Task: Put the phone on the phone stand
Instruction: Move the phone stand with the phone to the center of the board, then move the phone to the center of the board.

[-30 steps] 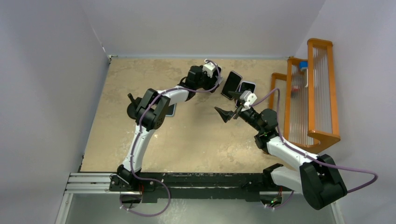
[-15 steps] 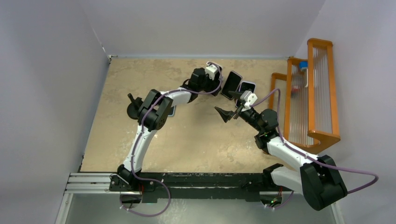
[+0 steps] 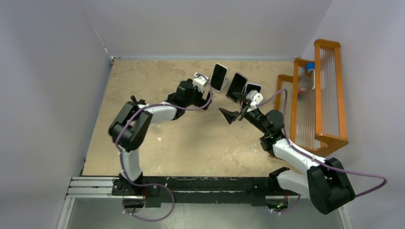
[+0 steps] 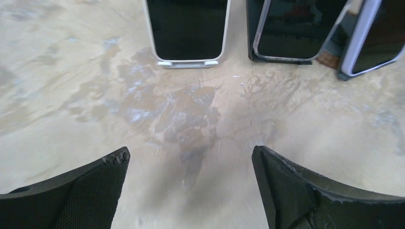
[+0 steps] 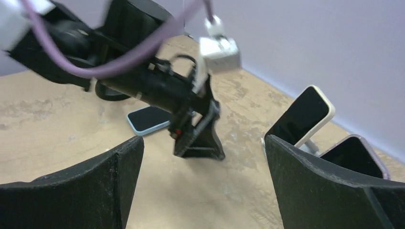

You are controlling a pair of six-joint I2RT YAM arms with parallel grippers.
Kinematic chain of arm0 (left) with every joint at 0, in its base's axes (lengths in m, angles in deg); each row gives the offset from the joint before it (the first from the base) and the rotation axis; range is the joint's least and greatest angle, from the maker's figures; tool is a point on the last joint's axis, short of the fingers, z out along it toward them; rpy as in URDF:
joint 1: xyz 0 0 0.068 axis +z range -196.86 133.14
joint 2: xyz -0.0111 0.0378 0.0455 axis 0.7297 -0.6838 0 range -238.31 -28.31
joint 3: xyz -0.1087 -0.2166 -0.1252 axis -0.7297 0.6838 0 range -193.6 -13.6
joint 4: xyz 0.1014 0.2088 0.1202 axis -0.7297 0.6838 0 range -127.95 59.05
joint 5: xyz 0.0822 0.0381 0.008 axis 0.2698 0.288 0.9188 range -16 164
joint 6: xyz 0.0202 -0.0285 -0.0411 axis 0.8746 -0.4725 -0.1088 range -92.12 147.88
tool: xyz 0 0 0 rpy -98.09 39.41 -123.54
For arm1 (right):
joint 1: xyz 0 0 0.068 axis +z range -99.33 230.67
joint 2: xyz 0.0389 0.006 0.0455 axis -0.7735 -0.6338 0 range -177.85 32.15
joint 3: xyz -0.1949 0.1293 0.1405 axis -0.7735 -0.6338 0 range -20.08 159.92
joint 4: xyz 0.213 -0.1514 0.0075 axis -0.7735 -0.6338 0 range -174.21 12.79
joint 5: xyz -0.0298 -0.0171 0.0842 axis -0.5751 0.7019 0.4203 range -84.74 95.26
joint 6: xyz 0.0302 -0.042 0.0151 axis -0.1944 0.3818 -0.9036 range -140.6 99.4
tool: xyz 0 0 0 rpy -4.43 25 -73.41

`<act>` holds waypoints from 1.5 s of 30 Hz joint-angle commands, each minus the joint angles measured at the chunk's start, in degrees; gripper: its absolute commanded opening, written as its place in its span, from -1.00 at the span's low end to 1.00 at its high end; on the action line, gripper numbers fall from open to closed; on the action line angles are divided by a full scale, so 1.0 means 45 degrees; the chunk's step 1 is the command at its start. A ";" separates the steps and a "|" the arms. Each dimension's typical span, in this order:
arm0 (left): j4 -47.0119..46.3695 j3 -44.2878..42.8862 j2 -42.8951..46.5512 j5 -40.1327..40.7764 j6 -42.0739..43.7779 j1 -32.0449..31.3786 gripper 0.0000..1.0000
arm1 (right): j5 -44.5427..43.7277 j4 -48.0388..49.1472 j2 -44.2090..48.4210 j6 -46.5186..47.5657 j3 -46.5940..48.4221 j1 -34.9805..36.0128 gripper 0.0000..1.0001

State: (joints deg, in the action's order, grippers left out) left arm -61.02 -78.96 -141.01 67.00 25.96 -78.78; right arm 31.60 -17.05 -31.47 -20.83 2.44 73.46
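Your left wrist view cuts off the tops of three dark-screened phones point(image 4: 291, 28); the white stand point(image 4: 187, 63) shows only as a lip under the white-edged phone point(image 4: 187, 28), which leans on it at twelve o'clock from the wide-open, empty left claw point(image 4: 190, 153). The right claw point(image 3: 234, 106) also gapes empty, and a blue-edged phone point(image 5: 149, 119) lying flat is partly hidden behind the left arm point(image 5: 157, 88). In the orange slatted rack point(image 3: 327, 44) at three o'clock, a blue-capped item point(image 3: 310, 66) is too small to identify.
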 commanded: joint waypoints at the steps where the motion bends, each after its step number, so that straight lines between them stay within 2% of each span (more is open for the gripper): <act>1: -0.0649 0.1720 0.3798 0.1297 -0.0604 0.0056 0.96 | -0.1744 -0.0765 -0.0413 -0.1703 0.1417 0.0444 0.89; 3: -0.0081 0.2416 0.5692 0.2067 -0.0634 0.0099 0.96 | -0.2980 -0.1879 -0.0796 -0.3065 0.2215 0.0601 0.79; 5: 0.1243 0.2563 0.7385 0.2552 -0.0598 0.0373 0.96 | -0.3955 -0.3116 -0.1403 -0.3812 0.3201 0.0980 0.79; 6: 0.2561 0.2415 0.8205 0.3207 -0.0592 0.0595 0.99 | -0.4314 -0.3555 -0.1788 -0.3764 0.3819 0.1334 0.82; 9: 0.6115 0.1236 0.9015 0.5223 -0.0829 0.1567 1.00 | -0.5543 -0.4777 -0.3210 -0.3412 0.5422 0.2661 0.93; 11: 0.7509 0.0846 0.9432 0.4582 -0.1760 0.3041 1.00 | -0.6411 -0.5964 -0.4640 -0.3803 0.6939 0.3160 0.95; 15: 0.8662 0.1469 0.9702 0.3042 -0.3404 0.6330 1.00 | -0.7954 -0.9083 -0.8354 -0.5395 1.0738 0.3544 0.94; 21: 0.9879 0.1499 0.8183 0.3102 -0.5186 0.8079 1.00 | -1.0302 -1.1635 -1.2737 -0.6207 1.6240 0.4359 0.98; 23: 0.9574 0.2237 0.8173 0.2717 -0.5810 0.8648 1.00 | -1.1067 -1.1957 -1.3680 -0.6267 1.7539 0.4637 0.98; 25: 0.8021 0.3626 0.8816 0.2026 -0.6231 0.8955 0.99 | -1.1617 -1.3139 -1.4866 -0.6430 1.9847 0.4851 0.98; 28: 0.6851 0.5467 0.9610 0.2536 -0.6859 0.9363 0.98 | -1.1882 -1.4956 -1.6752 -0.6529 2.2590 0.5059 0.98; 30: 0.6254 0.6532 1.0276 0.2771 -0.7065 0.9705 0.98 | -1.1970 -1.5426 -1.7590 -0.6415 2.3428 0.5228 0.98; 33: 0.5679 0.7213 1.0864 0.2542 -0.7231 0.9920 0.98 | -1.2262 -1.5583 -1.7946 -0.6103 2.3522 0.5418 0.98; 36: 0.5339 0.7313 1.0368 0.1933 -0.7241 0.9936 0.98 | -1.2244 -1.5575 -1.7974 -0.6162 2.3013 0.5507 0.98; 39: 0.3874 0.7652 0.9904 0.0966 -0.7130 0.9937 0.98 | -1.1971 -1.5045 -1.7697 -0.6163 2.2130 0.5621 0.98; 45: 0.3482 0.6321 0.8554 -0.0946 -0.6874 0.9927 0.89 | -1.1932 -1.5211 -1.8041 -0.6258 2.2215 0.6077 0.98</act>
State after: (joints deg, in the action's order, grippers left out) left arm -43.32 -46.79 -99.77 69.05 -5.97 -34.50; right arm -20.79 -84.70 -113.41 -48.74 101.56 99.44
